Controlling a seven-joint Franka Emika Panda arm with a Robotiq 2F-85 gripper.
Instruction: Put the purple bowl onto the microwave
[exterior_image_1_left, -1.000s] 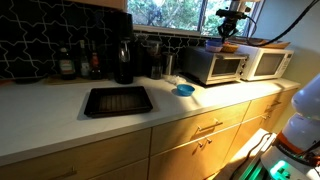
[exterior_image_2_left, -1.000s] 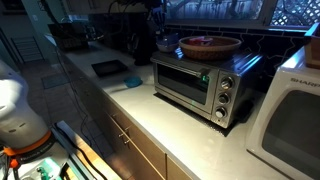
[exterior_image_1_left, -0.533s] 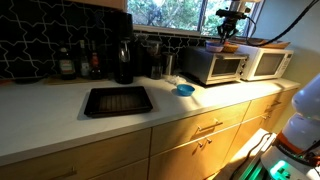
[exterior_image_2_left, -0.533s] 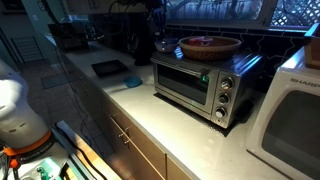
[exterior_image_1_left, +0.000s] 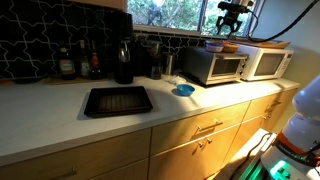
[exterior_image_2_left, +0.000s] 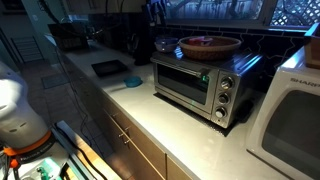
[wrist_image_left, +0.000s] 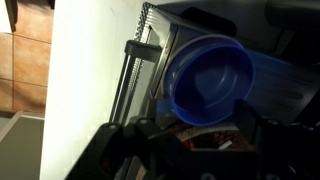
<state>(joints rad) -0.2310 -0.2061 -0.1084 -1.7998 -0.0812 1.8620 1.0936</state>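
The purple bowl (wrist_image_left: 210, 82) fills the middle of the wrist view and rests upright on top of the silver oven with a dark glass door. In both exterior views it sits at the oven top's edge (exterior_image_1_left: 214, 46) (exterior_image_2_left: 165, 46). My gripper (exterior_image_1_left: 231, 14) hangs above the bowl, clear of it. In the wrist view its dark fingers (wrist_image_left: 115, 145) stand wide apart at the bottom of the frame with nothing between them, so the gripper (wrist_image_left: 195, 140) is open.
A brown wooden bowl (exterior_image_2_left: 208, 45) shares the oven top beside the purple bowl. A white microwave (exterior_image_1_left: 266, 63) stands next to the silver oven (exterior_image_2_left: 195, 85). On the counter lie a flat blue dish (exterior_image_1_left: 183, 90) and a black tray (exterior_image_1_left: 117, 100). Bottles line the back wall.
The gripper has opened, let go of the purple bowl and lifted straight up from it. The bowl stays on the oven top.
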